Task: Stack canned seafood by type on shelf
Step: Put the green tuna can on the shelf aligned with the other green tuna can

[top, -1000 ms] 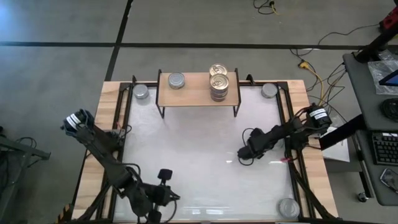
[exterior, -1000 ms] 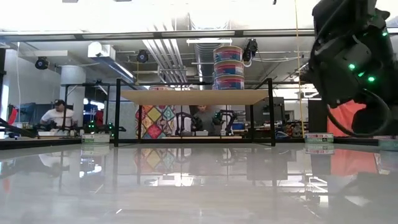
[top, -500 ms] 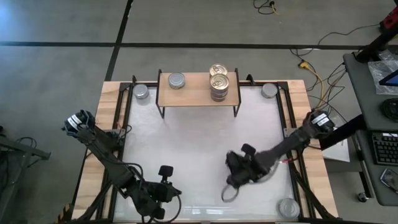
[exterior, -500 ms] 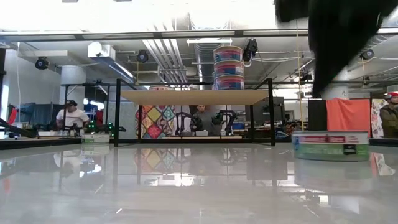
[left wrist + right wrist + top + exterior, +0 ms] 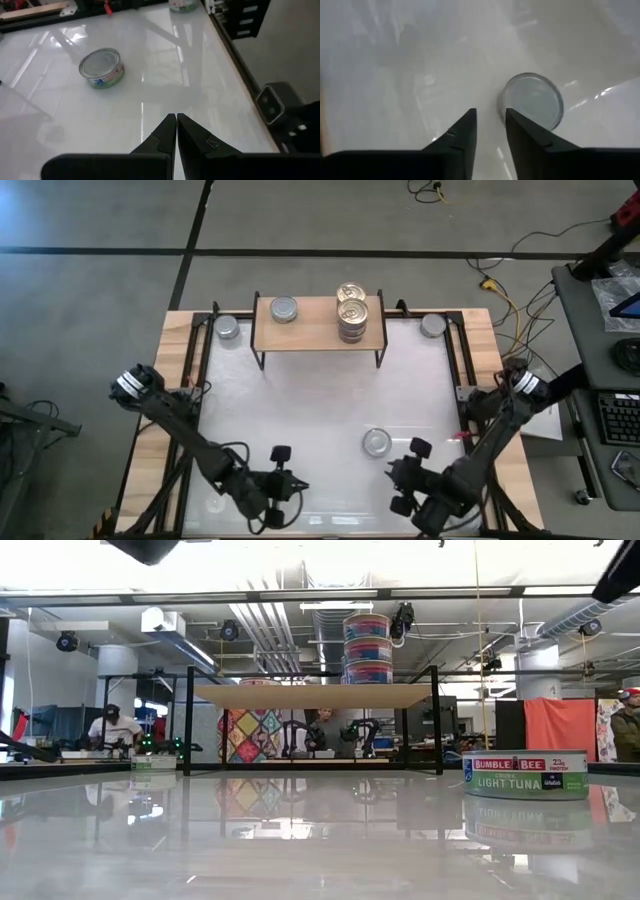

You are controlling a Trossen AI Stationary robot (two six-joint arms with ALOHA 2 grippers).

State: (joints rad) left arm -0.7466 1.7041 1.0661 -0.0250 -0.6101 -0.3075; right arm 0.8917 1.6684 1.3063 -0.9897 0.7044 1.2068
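The shelf (image 5: 318, 322) stands at the table's far edge. One silver-lidded can (image 5: 284, 309) sits on its left part, and gold-lidded cans (image 5: 352, 308) are stacked at its right end (image 5: 368, 648). Another silver-lidded can (image 5: 376, 442), with a green tuna label (image 5: 525, 775), stands alone on the table, near and right of the middle. My right gripper (image 5: 400, 473) is open just near-right of it, with the can (image 5: 532, 102) beyond its fingertips (image 5: 490, 117) and not touched. My left gripper (image 5: 176, 117) is shut at the near edge (image 5: 280, 482), left of that can (image 5: 101, 66).
Single silver cans stand in the table's far left (image 5: 228, 328) and far right (image 5: 433, 325) corners. The left wrist view shows one more can (image 5: 182, 5) by the near right edge. Black frame posts flank the shelf. People sit in the room beyond the table (image 5: 105, 725).
My right gripper has moved from the table's right middle toward the near edge. The green-labelled can did not show on the table a second ago. Half a second ago it stood under the gripper, and now it stands free. My left gripper has shifted slightly toward the right.
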